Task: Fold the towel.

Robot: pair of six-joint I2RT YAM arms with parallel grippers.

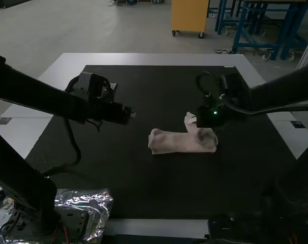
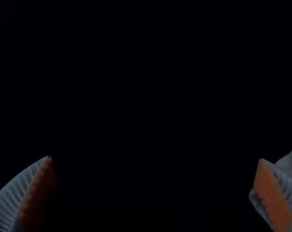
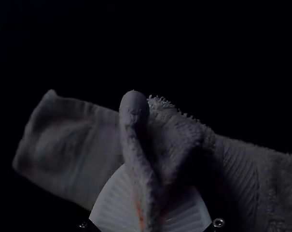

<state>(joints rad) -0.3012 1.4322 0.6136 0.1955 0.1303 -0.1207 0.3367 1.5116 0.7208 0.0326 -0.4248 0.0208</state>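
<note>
High view: towel [image 1: 174,143] runs crosswise, flap [image 1: 189,122] pointing far; left gripper [image 1: 131,115] wide open, empty; right gripper [image 1: 198,120] pinches a fold [image 3: 134,112].

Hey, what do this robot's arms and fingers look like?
The left arm and right arm are black, with long, thick segments. Dark cables loop alongside, and a small green light glows near the right arm's end. On both arms, the fingers are white and ribbed, with orange pads.

One towel [image 1: 174,143], two claws [image 1: 132,115], two arms [image 1: 39,95], one table [image 1: 154,59].
</note>
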